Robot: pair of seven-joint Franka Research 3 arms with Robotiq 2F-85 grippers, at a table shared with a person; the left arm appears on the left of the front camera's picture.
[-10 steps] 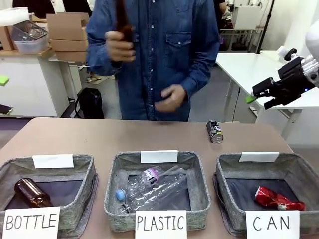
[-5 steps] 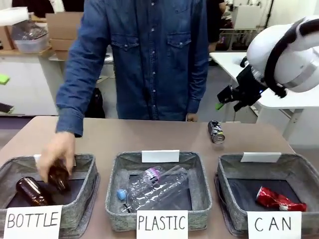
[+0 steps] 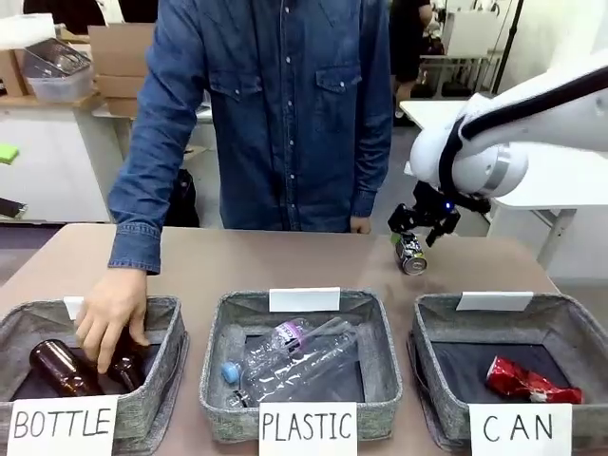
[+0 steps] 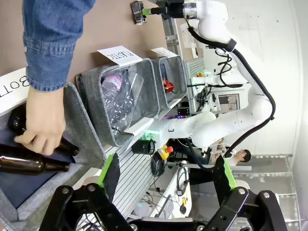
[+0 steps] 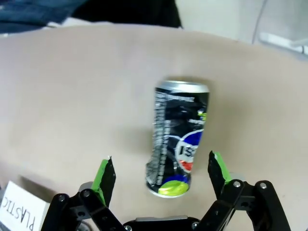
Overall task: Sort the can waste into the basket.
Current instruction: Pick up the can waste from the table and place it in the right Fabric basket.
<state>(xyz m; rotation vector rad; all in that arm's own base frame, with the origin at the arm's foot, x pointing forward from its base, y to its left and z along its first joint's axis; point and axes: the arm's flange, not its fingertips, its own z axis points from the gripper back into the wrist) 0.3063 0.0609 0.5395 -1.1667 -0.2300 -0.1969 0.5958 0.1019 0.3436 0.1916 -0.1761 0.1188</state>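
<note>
Dark can (image 5: 176, 138) with the blue-red-white logo is lying on its side on the counter (image 3: 237, 261), and your right gripper (image 3: 423, 223) is now coming down right over it. That's the big change: a second ago that arm was way up and off to the right, half a second ago it was swinging in, and now it's coming down over the can at the far side of the counter, just behind the CAN basket (image 3: 446, 318). In the right wrist view the can sits neatly between the two green pads, jaws spread wide and holding nothing. Whether they're low enough to close on it yet I honestly can't tell, since the front view only shows them roughly at can height.

Other change: the person's hand (image 3: 112, 318) has gone from holding a brown bottle up high to setting it down in the BOTTLE basket (image 3: 157, 380), next to the bottle (image 3: 62, 369) already in there. So that side is the person's business, not yours.

The red crushed can (image 3: 527, 378) is already lying on the dark floor of the CAN basket, so I'd say you're halfway and this dark one is the last piece. Your left gripper (image 4: 166, 178) is off to the side by the BOTTLE basket, jaws wide and empty. Next up is probably drop, squeeze, lift, and carry it a short way toward you into the basket.
</note>
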